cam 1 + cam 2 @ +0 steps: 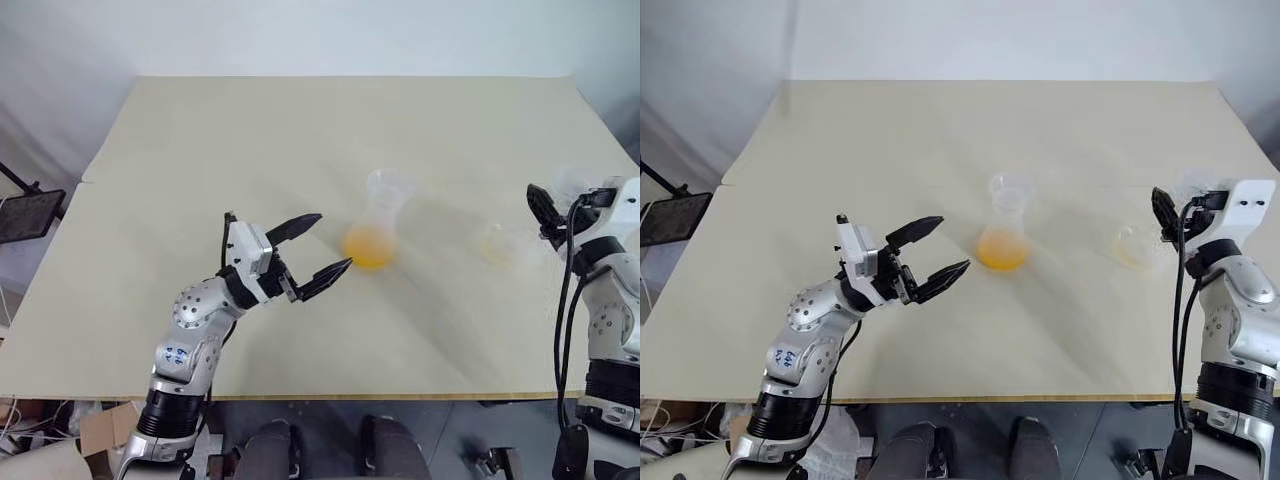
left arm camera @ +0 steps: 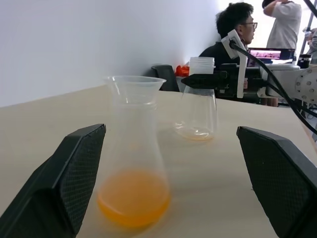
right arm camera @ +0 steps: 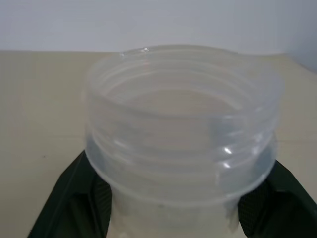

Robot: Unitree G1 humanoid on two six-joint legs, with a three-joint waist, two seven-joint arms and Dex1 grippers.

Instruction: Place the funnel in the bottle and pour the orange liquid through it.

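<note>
The spread-open left pincer (image 1: 312, 250) faces a clear funnel-topped bottle (image 1: 377, 222) of orange liquid (image 1: 368, 247); the right pincer (image 3: 173, 198) clamps a clear flask's threaded neck (image 3: 181, 124).

Counted two clear vessels on one table (image 1: 200, 150) — a bottle (image 1: 1005, 235) with a funnel (image 2: 134, 84) seated in its neck and one shallow pool of orange liquid (image 2: 133, 203) at the bottom, and a second flask (image 2: 198, 106) nearly empty. Counted two grippers — left gripper (image 1: 310, 250), right gripper (image 1: 1165, 215) — and three people (image 2: 237, 29) in the background.
</note>
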